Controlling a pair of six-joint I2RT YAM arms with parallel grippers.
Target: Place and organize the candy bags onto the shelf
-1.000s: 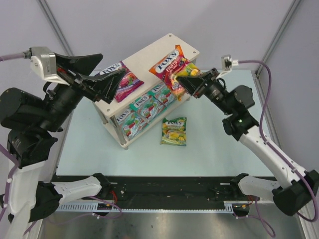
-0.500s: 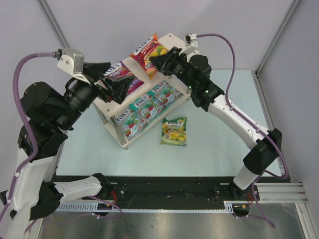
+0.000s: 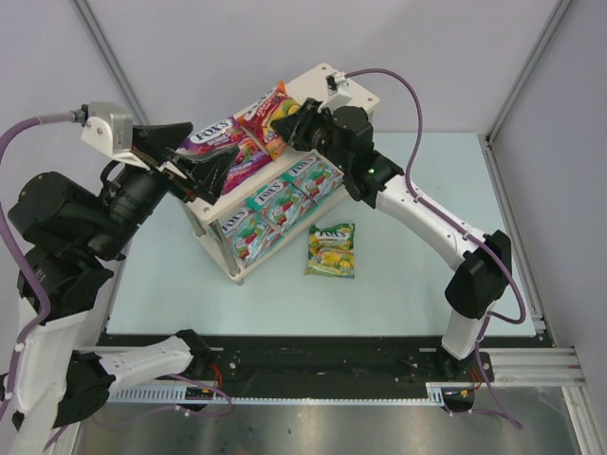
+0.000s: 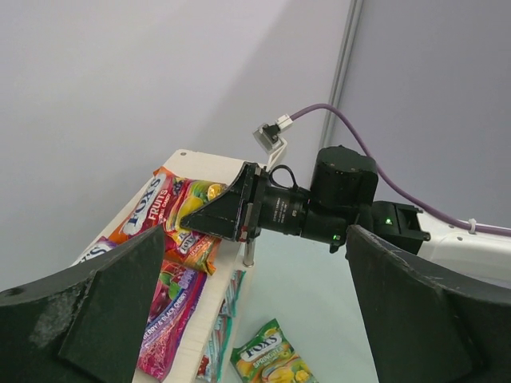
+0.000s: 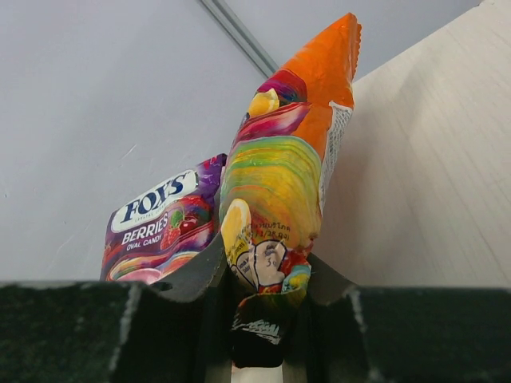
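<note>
Step in hand: placing the red-orange bag [image 3: 268,112] on the top board of the shelf [image 3: 353,91], just beside the purple bag [image 3: 230,152] lying there.
Right pincer [image 3: 290,123]: narrowly parted, clamped on one end of the red-orange bag. From the wrist view the bag rises on end over the pale board. Contact with the wood impossible to tell.
Left pincer [image 3: 203,167]: spread wide, holding nothing, hovering at the shelf's left end over the purple bag. Touch not discernible.
Lower tier: teal bags [image 3: 285,197] packed in a row.
Bench [image 3: 408,284]: one green-yellow bag [image 3: 331,249] lying flat in front of the shelf, not yet shelved.
Next move, by judgement: lowering the bag flat next to the purple one, then opening the right pincer and backing off without dragging it. Green-yellow bag probably after that.
Risk: glossy pouch sliding, or overlapping its neighbour on release.
</note>
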